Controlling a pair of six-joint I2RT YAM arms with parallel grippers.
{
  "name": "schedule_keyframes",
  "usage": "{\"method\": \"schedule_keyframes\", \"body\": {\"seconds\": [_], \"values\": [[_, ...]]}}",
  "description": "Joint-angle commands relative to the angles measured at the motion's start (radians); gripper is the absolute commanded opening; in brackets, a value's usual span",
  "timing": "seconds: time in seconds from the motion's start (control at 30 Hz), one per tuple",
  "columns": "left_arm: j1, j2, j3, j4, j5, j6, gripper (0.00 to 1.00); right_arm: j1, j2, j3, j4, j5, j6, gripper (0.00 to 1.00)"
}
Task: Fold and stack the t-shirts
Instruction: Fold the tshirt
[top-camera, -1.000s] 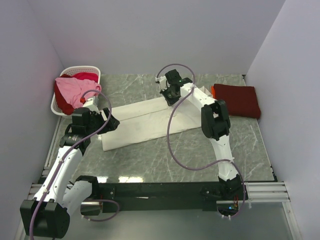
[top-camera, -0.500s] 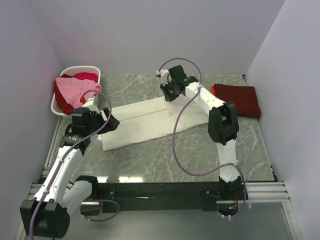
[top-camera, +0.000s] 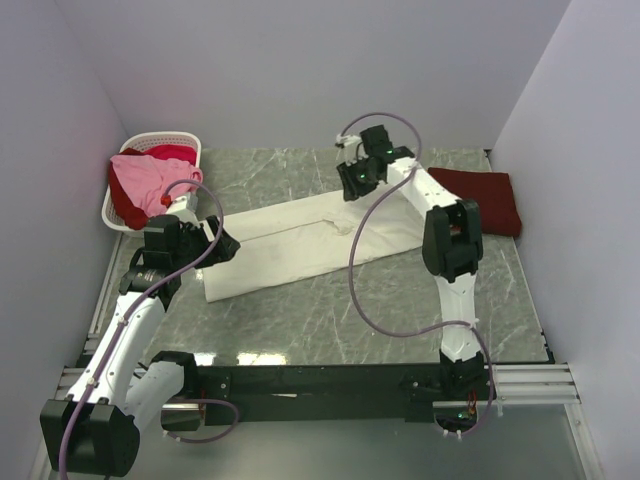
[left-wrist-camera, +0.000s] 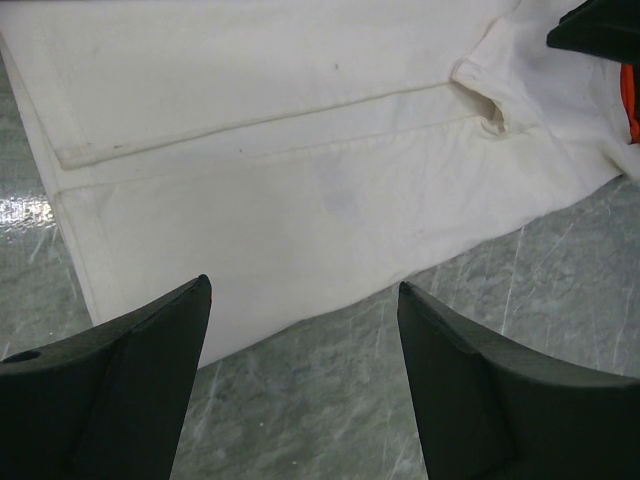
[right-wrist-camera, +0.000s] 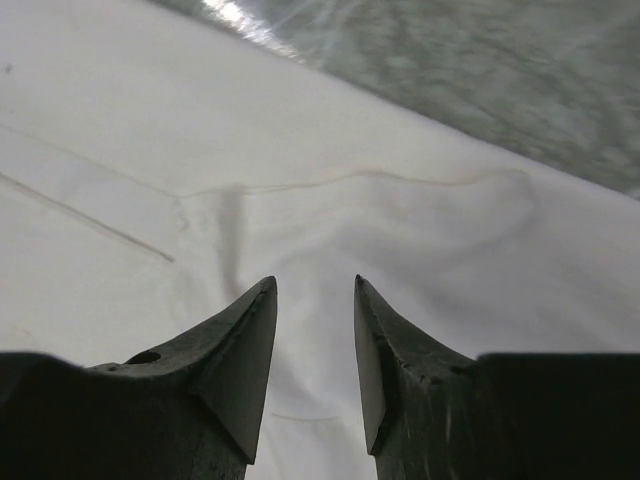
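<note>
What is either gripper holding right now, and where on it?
Nothing. The left gripper and right gripper both stand open over the cream-white t-shirt, with no cloth pinched.

You're looking at a cream-white t-shirt of smooth matt cloth, faintly stained. Under it the table has a grey-green marbled top, glossy, with glare spots. Right of the shirt, the dark red t-shirt is matt cloth. To its left, a slatted white plastic basket holds a soft pink t-shirt.
</note>
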Motion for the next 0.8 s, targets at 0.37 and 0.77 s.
{"method": "schedule_keyframes", "body": {"seconds": [0.37, 0.77], "values": [[-0.001, 0.023, -0.002, 0.03, 0.028, 0.022, 0.8, -0.195, 0.232, 0.321, 0.061, -0.213, 0.311, 0.46], [-0.001, 0.032, -0.003, 0.029, 0.023, 0.02, 0.8, -0.198, 0.285, 0.384, 0.048, -0.154, 0.409, 0.46]]}}
